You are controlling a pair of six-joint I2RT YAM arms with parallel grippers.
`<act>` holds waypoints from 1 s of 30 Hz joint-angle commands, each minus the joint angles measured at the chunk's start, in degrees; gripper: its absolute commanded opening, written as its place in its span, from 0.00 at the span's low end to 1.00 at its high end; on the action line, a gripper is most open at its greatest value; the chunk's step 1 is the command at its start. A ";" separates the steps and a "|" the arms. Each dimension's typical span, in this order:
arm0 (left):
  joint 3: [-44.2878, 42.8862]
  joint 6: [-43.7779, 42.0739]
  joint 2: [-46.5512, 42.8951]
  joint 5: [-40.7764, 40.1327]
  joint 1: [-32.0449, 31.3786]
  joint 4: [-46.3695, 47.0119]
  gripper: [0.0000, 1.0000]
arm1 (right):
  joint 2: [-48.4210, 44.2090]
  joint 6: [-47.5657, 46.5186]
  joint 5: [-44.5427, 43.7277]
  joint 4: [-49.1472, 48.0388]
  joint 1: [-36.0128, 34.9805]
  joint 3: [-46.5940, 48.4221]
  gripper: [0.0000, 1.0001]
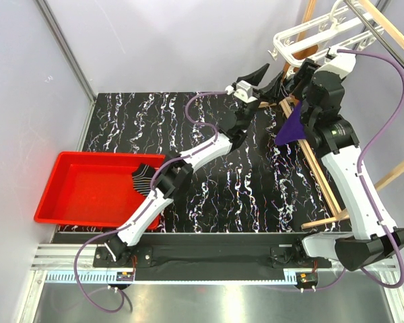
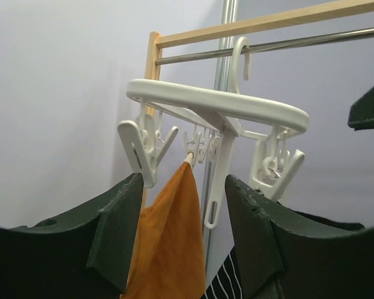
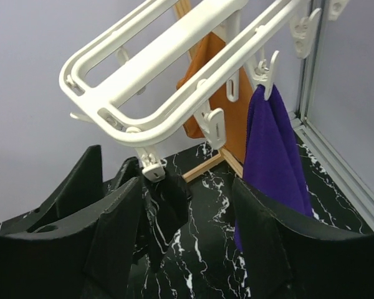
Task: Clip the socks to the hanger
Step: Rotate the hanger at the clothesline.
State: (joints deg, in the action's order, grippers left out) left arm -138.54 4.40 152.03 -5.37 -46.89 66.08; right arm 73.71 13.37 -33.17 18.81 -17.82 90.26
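Left pincer (image 2: 184,185) and right pincer (image 3: 187,187) gape released by the smooth white plastic hanger (image 3: 168,75), limp black sock (image 3: 165,205) under a clip.

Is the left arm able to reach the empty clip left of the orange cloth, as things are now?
Probably yes: the clip hangs just ahead of the open left fingers, with nothing between them.

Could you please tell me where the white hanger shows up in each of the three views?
Top external: the hanger sits in the upper right corner.
Left wrist: centre, hooked on a metal bar.
Right wrist: across the top, rising left to right.
Shared landmark: the wooden rack.
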 commanded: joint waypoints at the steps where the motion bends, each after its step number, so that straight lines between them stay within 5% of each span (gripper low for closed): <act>1: -2.44 -0.28 0.90 -2.11 -0.74 3.62 0.60 | -2.51 0.61 4.85 -0.26 0.33 -0.61 0.66; 15: 8.53 0.25 -4.19 1.32 -4.17 5.98 0.58 | 6.26 4.56 24.82 6.68 0.25 11.61 0.67; 23: 15.31 -0.10 -8.76 2.38 -5.40 8.71 0.57 | 14.08 4.12 23.07 8.61 0.25 17.41 0.64; 30: 21.81 -2.37 -11.31 1.59 -6.19 12.56 0.55 | 14.44 0.01 9.98 5.36 0.60 13.80 0.56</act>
State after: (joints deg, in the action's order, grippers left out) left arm -119.26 4.47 146.04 -3.68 -52.71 70.28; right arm 89.32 16.19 -15.66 27.14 -17.58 103.68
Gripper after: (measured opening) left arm 0.557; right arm 0.568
